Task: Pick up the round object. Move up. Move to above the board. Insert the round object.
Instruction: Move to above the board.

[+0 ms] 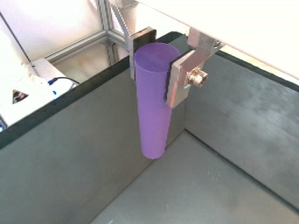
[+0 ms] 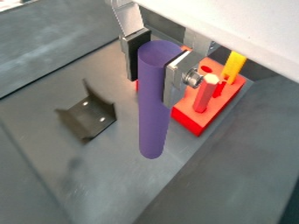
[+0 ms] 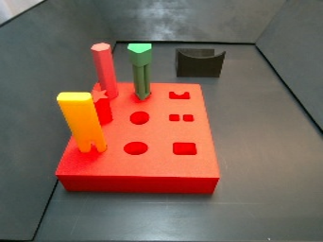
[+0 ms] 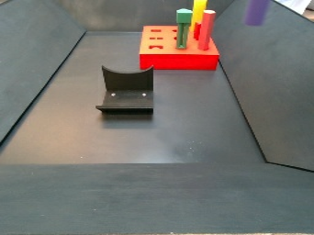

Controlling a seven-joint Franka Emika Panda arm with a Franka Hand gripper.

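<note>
The round object, a slim purple peg [image 1: 152,105], hangs upright in the air with my gripper [image 1: 158,66] shut on its upper end. In both wrist views a silver finger with a dark pad presses each side of the peg [image 2: 153,105], inside the gripper [image 2: 156,66]. The board [image 2: 193,118], a thick red block, lies on the floor just beside and below the peg. A side view shows only the peg's lower end [image 4: 258,11], high and to the right of the board [image 4: 178,62]; the gripper is out of that frame. The board's top [image 3: 158,132] has several open shaped holes.
A yellow peg [image 3: 79,118] and a pinkish-red peg [image 3: 104,71] stand in the board along one side, and a green peg in the middle row. The dark fixture [image 4: 127,92] stands on the floor apart from the board, and shows as the fixture [image 2: 84,116] in a wrist view. Dark walls enclose the floor.
</note>
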